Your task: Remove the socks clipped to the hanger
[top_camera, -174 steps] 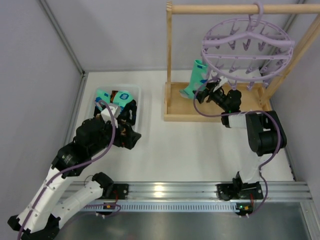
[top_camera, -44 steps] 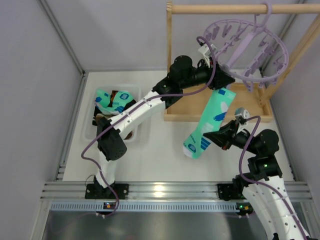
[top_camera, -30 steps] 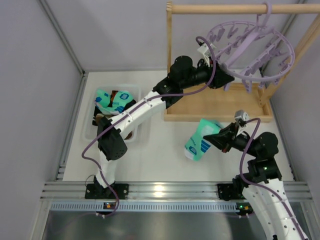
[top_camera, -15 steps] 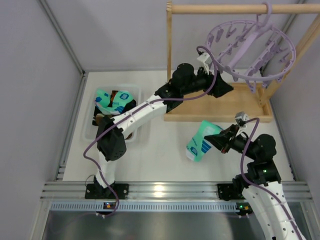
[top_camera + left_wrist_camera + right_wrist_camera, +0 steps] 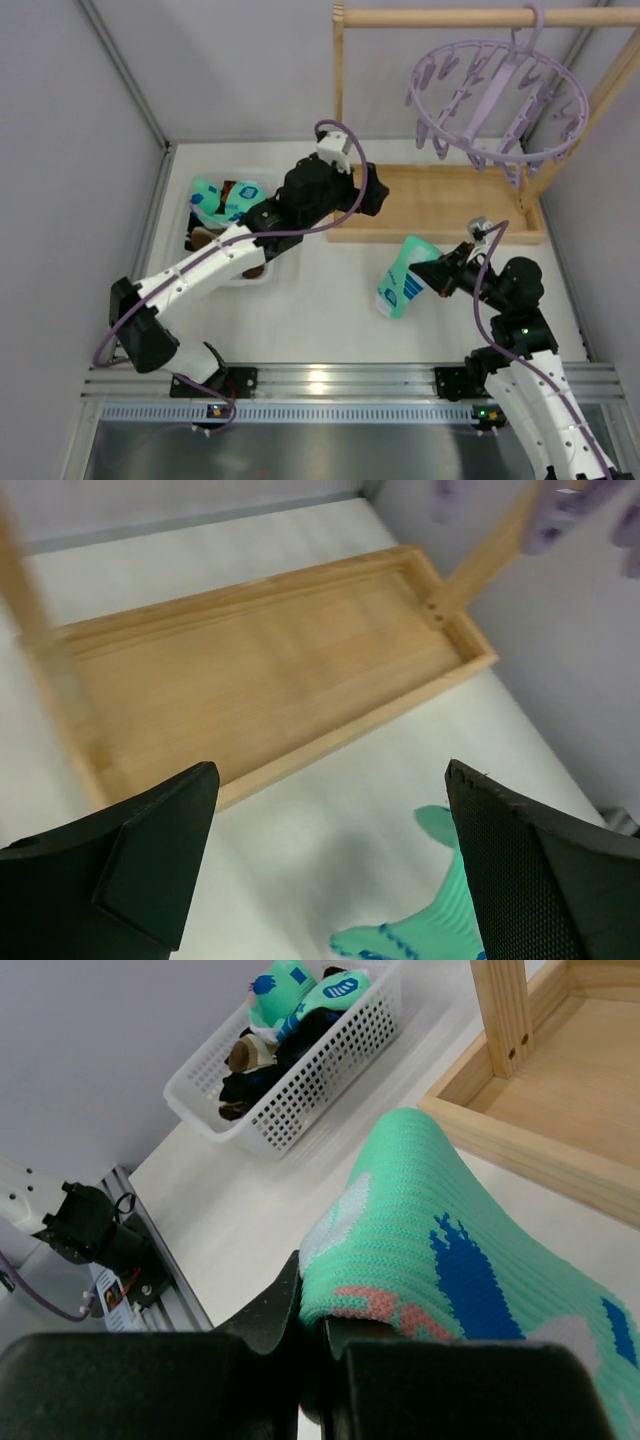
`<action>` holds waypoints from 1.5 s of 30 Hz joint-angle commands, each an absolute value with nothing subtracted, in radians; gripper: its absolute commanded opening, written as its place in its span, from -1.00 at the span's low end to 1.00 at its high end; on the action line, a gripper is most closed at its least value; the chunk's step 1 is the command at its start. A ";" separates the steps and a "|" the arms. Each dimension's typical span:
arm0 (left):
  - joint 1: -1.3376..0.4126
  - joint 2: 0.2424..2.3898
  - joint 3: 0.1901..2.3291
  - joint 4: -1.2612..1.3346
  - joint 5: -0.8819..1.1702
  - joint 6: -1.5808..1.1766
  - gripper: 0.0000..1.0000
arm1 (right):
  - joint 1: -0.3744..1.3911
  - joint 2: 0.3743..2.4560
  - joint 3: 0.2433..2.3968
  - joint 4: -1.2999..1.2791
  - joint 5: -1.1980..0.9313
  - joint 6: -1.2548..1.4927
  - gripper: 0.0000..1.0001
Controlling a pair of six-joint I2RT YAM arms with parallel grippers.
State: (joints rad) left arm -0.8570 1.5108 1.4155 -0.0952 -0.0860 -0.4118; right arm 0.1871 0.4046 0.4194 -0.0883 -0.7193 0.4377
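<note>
Looks like the right hand (image 5: 437,275) is clamping the turquoise sock (image 5: 403,285) tight and dangling it just above the surface (image 5: 320,320), well apart from the lilac hanger (image 5: 500,163), which isn't showing any socks. The left hand (image 5: 330,860) is hovering wide open and empty by the wooden tray (image 5: 260,680). My guess is the next move is carrying that sock over toward the wooden tray and letting go.

Overhead camera looks down; both close wrist cameras share the turquoise sock (image 5: 432,932) and wooden tray (image 5: 250,680).
</note>
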 commanded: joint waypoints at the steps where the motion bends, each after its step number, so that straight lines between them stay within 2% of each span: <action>1: -0.813 1.422 1.384 -0.387 -0.432 -0.423 0.97 | 0.199 0.469 0.440 0.042 -0.710 0.474 -1.00; 5: -0.666 1.332 1.347 -0.645 -0.495 -0.495 0.97 | 0.259 0.570 0.478 0.098 -0.652 0.503 -1.00; 8: -0.551 1.220 1.292 -0.768 -0.554 -0.491 0.97 | 0.384 0.665 0.558 0.057 -0.435 0.430 -1.00; 10: -0.471 1.168 1.276 -0.846 -0.561 -0.454 0.96 | 0.561 0.764 0.629 0.057 -0.283 0.401 -1.00; 11: -0.448 1.126 1.278 -0.874 -0.577 -0.445 0.97 | 0.651 0.800 0.649 0.069 -0.258 0.390 -1.00; 18: -0.407 0.903 1.290 -0.962 -0.745 -0.399 0.97 | 0.893 1.130 0.880 0.231 -0.129 0.374 -1.00; 20: -0.407 0.847 1.287 -0.959 -0.845 -0.446 0.97 | 0.922 1.247 0.997 0.248 -0.109 0.354 -1.00; 25: -0.406 0.710 1.279 -0.953 -0.943 -0.494 0.97 | 0.977 1.495 1.326 0.206 -0.135 0.313 -1.00; 30: -0.407 0.687 1.273 -0.953 -0.940 -0.482 0.96 | 0.996 1.742 1.642 0.055 -0.187 0.258 -1.00; 32: -0.408 0.686 1.269 -0.954 -0.914 -0.479 0.97 | 1.002 1.944 1.863 -0.054 -0.192 0.227 -1.00; 36: -0.408 0.686 1.264 -0.954 -0.891 -0.466 0.97 | 1.032 2.191 2.119 -0.234 -0.169 0.196 -1.00; 40: -0.408 0.677 1.262 -0.956 -0.861 -0.459 0.97 | 1.043 2.359 2.230 -0.256 -0.186 0.261 -1.00; 43: -0.408 0.677 1.259 -0.956 -0.841 -0.449 0.97 | 1.042 2.471 2.315 -0.293 -0.179 0.270 -0.80; 45: -0.408 0.673 1.252 -0.956 -0.821 -0.448 0.96 | 1.039 2.506 2.318 -0.282 -0.183 0.273 -0.80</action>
